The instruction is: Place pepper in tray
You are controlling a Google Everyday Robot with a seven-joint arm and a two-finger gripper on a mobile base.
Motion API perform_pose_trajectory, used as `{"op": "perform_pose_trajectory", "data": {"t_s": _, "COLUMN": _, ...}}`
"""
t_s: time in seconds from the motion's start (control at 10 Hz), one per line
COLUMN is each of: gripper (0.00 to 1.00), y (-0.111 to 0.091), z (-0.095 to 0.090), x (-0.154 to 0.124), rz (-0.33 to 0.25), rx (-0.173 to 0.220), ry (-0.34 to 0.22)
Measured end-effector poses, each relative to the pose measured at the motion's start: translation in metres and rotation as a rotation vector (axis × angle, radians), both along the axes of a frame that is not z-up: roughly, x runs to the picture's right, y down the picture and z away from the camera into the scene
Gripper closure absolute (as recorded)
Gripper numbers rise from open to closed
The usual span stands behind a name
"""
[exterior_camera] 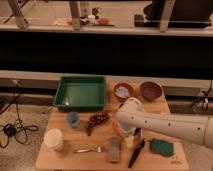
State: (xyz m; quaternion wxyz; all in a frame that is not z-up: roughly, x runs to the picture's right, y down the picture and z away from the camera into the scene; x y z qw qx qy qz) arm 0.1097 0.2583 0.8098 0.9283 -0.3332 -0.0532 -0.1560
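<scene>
So the white arm (167, 126) comes in from the right, where the frame edge cuts it off, and lies low across the table (60, 159), covering the patch in front of the 2 bowls. The gripper (135, 135) is only a dark stub poking out under the arm's rounded end, between the grey block (115, 149) and the green sponge (161, 147) and just above the black tool (136, 153). Honestly can't tell if it's spread or closed, or whether it has anything. I can't pick out the pepper anywhere on the table or in the tray. There's a pale scrap (129, 142) right by the gripper, too blurry to name. The tray (61, 95) sits at the back left, well apart from the gripper, showing plain green inside. The brown bowl (123, 91) has something whitish in it, and the purple bowl (151, 90) is beside it. On the left are a blue cup (73, 119), grapes (96, 121), a white cup (53, 139) and a fork (89, 149). The stuff on the ledge (92, 19) up top is a smear.
</scene>
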Motion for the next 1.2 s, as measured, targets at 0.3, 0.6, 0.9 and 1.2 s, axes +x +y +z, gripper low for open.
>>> {"op": "perform_pose_trajectory", "data": {"t_s": 0.3, "gripper": 0.41, "y": -0.0007, "z": 0.0016, "x": 0.0004, "rz": -0.002, "rx": 0.001, "ry": -0.008}}
{"op": "perform_pose_trajectory", "data": {"t_s": 0.6, "gripper": 0.41, "y": -0.0007, "z": 0.0028, "x": 0.0004, "rz": -0.005, "rx": 0.0, "ry": -0.013}}
{"op": "perform_pose_trajectory", "data": {"t_s": 0.9, "gripper": 0.55, "y": -0.0003, "z": 0.0033, "x": 0.0009, "rz": -0.007, "rx": -0.004, "ry": -0.014}}
{"op": "perform_pose_trajectory", "data": {"t_s": 1.2, "gripper": 0.82, "y": -0.0013, "z": 0.002, "x": 0.0011, "rz": -0.01, "rx": -0.006, "ry": -0.014}}
